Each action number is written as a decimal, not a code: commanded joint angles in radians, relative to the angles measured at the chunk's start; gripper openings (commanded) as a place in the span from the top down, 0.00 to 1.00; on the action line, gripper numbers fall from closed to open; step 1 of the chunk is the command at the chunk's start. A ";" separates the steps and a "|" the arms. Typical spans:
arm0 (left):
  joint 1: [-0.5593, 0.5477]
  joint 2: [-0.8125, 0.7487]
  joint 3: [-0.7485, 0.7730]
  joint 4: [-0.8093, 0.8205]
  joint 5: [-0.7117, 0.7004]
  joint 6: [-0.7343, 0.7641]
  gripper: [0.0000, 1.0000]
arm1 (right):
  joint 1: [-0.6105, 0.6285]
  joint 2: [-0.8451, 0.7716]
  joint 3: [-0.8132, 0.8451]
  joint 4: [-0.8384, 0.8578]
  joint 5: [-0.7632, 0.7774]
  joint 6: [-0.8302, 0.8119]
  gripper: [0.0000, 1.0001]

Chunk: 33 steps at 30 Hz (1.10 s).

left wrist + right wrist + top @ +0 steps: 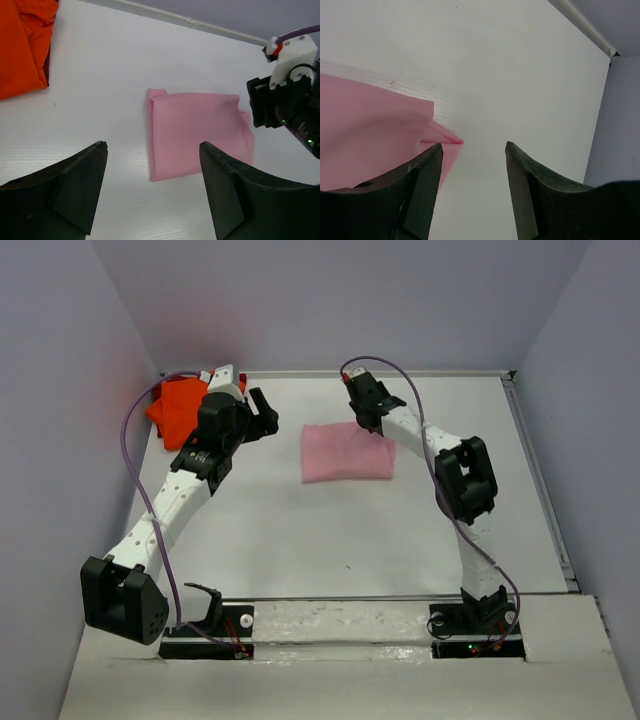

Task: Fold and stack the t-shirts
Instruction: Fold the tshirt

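A light pink t-shirt (348,452) lies folded into a rectangle at the table's middle back; it also shows in the left wrist view (197,131) and the right wrist view (365,135). A bright orange t-shirt (178,406) lies bunched at the back left, with a dark red edge under it (46,70). My left gripper (262,416) is open and empty, between the orange and pink shirts. My right gripper (362,418) is open and empty, just above the pink shirt's back right corner (445,139).
Grey walls enclose the white table (300,540) on three sides. A raised rim (540,470) runs along the right edge. The right arm's wrist (295,95) hangs over the pink shirt's right side.
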 commanded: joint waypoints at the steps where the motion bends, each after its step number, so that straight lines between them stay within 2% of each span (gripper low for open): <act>1: -0.002 -0.002 0.001 0.038 -0.002 0.009 0.17 | 0.023 -0.193 -0.011 0.033 -0.076 0.087 0.41; 7: -0.002 -0.001 0.002 0.038 -0.011 0.010 0.17 | 0.023 -0.299 -0.130 0.022 -0.332 0.250 0.41; 11: -0.002 -0.001 0.001 0.038 -0.014 0.010 0.17 | 0.023 -0.276 -0.193 0.053 -0.606 0.338 0.42; 13: -0.002 -0.001 0.002 0.036 -0.019 0.013 0.17 | 0.023 -0.271 -0.219 0.103 -0.665 0.389 0.42; 20: -0.002 -0.001 0.001 0.038 -0.022 0.015 0.17 | -0.046 -0.311 -0.414 0.397 -1.043 0.550 0.43; 26: 0.000 -0.002 0.001 0.036 -0.017 0.015 0.17 | -0.181 -0.337 -0.604 0.779 -1.403 0.777 0.44; 30: -0.002 -0.002 0.002 0.036 -0.014 0.015 0.17 | -0.247 -0.276 -0.666 1.028 -1.552 0.963 0.44; 33: -0.002 -0.002 -0.001 0.038 -0.017 0.017 0.17 | -0.299 -0.140 -0.660 1.395 -1.690 1.297 0.44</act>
